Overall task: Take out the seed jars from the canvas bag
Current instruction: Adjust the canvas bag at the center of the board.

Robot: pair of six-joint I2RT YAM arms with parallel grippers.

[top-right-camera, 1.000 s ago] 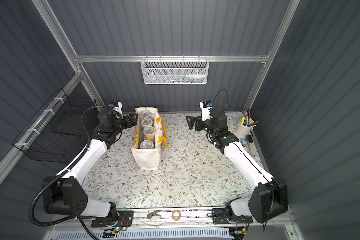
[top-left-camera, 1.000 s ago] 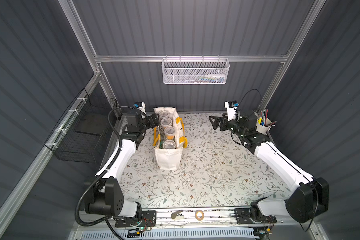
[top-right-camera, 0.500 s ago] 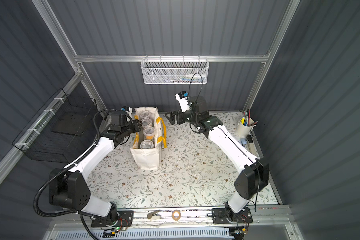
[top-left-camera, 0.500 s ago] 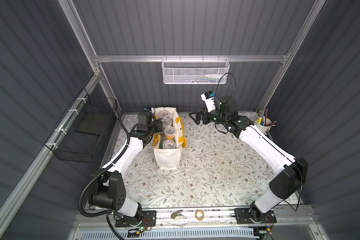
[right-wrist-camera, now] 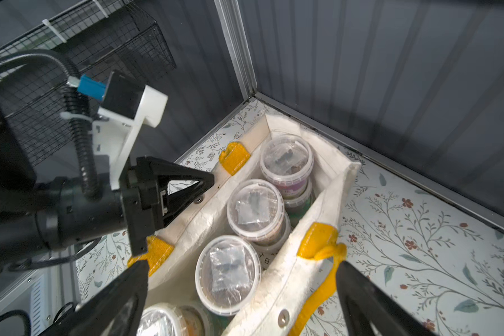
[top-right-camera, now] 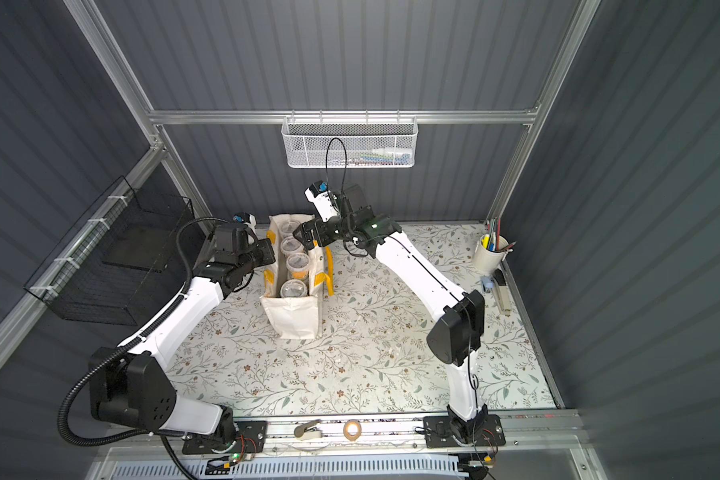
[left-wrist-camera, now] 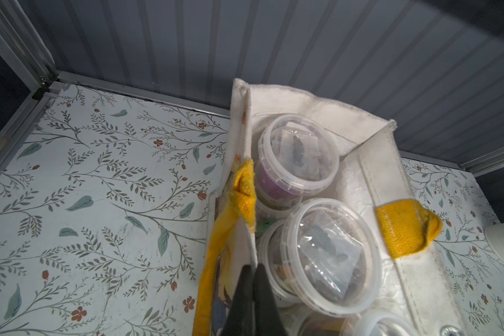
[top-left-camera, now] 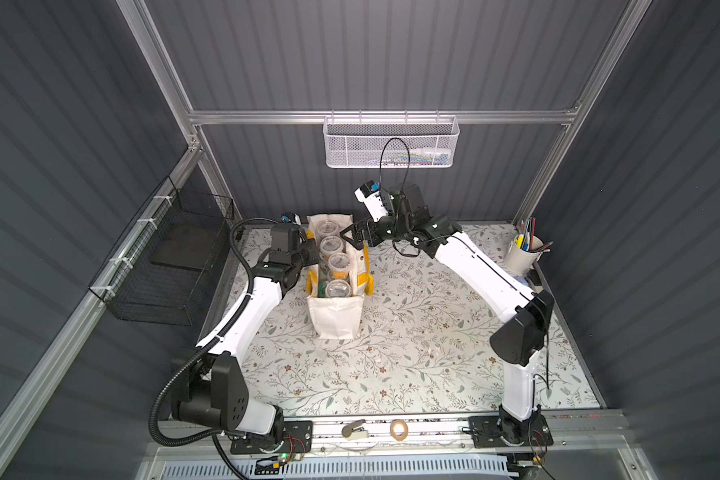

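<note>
- Left gripper (left-wrist-camera: pixel 252 272) — jaws pressed together on the rim of the bag's (left-wrist-camera: pixel 384 174) left wall, just beside a yellow handle (left-wrist-camera: pixel 216 256). In both top views the left gripper (top-left-camera: pixel 310 255) (top-right-camera: pixel 269 253) meets the bag (top-left-camera: pixel 335 316) (top-right-camera: pixel 294 316) from its 9 o'clock side.
- Right gripper (right-wrist-camera: pixel 240 264) — jaws spread wide, holding nothing. In a top view the right gripper (top-left-camera: pixel 352 237) hovers over the bag's right rim, at about 1 o'clock of the bag. I cannot tell whether it touches the canvas.
- Jars (top-left-camera: pixel 338 262) all sit inside the bag: four clear lids in a row from 12 to 6 o'clock, with more jars (right-wrist-camera: pixel 298 200) stacked under them.
- The bag stands upright on the floral table (top-left-camera: pixel 412 353), at about 11 o'clock of its middle, close to the back wall.
- Pen cup (top-left-camera: pixel 522 255) at 2 o'clock of the table.
- White mesh basket (top-left-camera: pixel 391 143) hangs on the back wall at 12.
- Black wire basket (top-left-camera: pixel 171 266) hangs at 9.
</note>
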